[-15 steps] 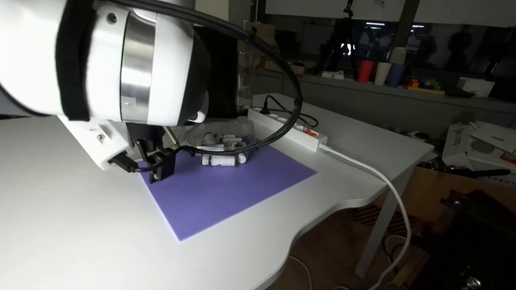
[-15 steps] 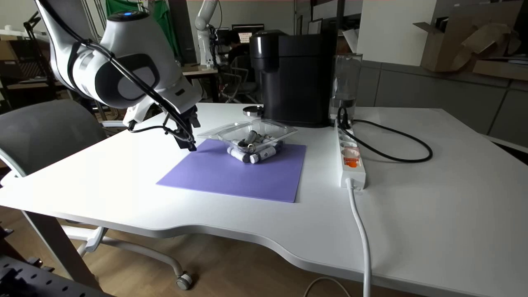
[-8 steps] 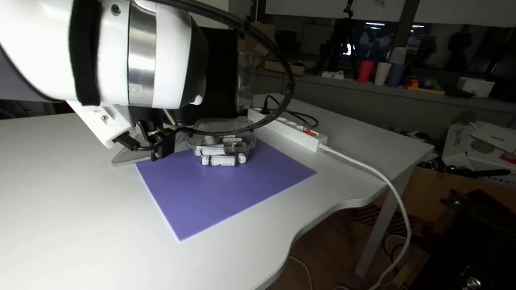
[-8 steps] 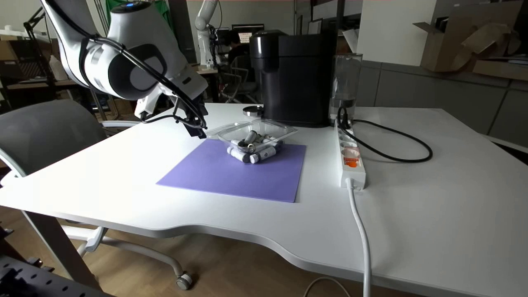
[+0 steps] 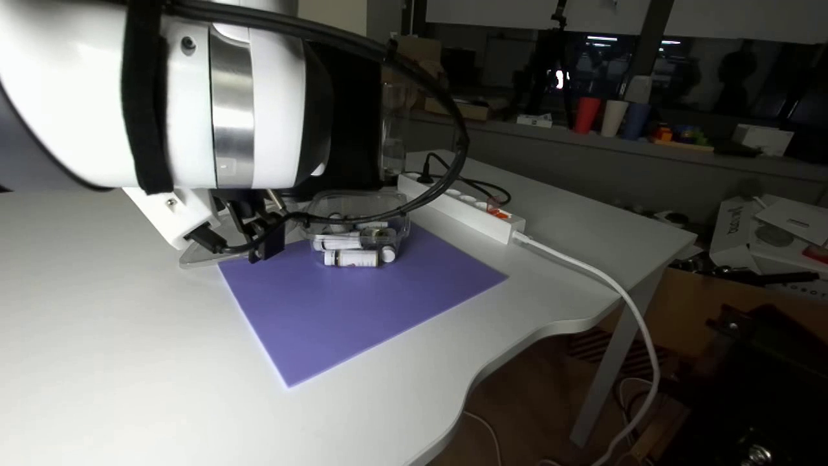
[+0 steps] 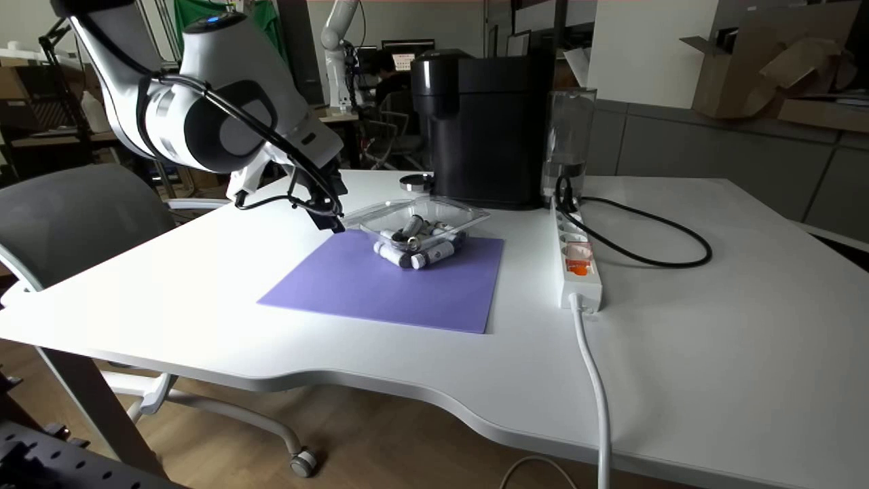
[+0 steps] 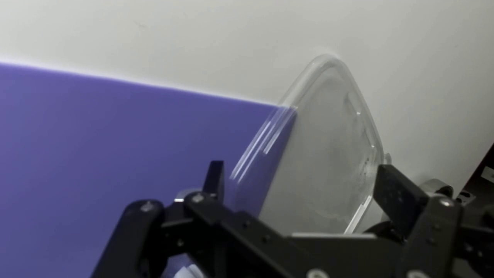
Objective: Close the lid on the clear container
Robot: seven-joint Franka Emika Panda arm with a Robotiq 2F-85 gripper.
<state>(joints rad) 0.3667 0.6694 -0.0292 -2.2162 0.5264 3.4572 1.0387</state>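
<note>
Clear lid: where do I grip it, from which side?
Take the lid by its outer rim, farthest from the container, probably best from that side. It's a thin panel, lying open, and that rim reaches past the purple mat over the table. Can't tell whether there's a gap underneath.

A white table [image 6: 713, 346] bears a purple mat [image 6: 373, 292], a power strip [image 5: 460, 212], a cord [image 6: 669, 265] and a black machine [image 6: 492, 129].

"ROBOT" legible on white packaging [image 5: 804, 289], right edge, in an exterior view.
Turned lettering on white panel [image 5: 733, 226] nearby, unreadable; label print on cylinder [image 5: 352, 259] and content of screen [image 6: 402, 62] too small to read.
</note>
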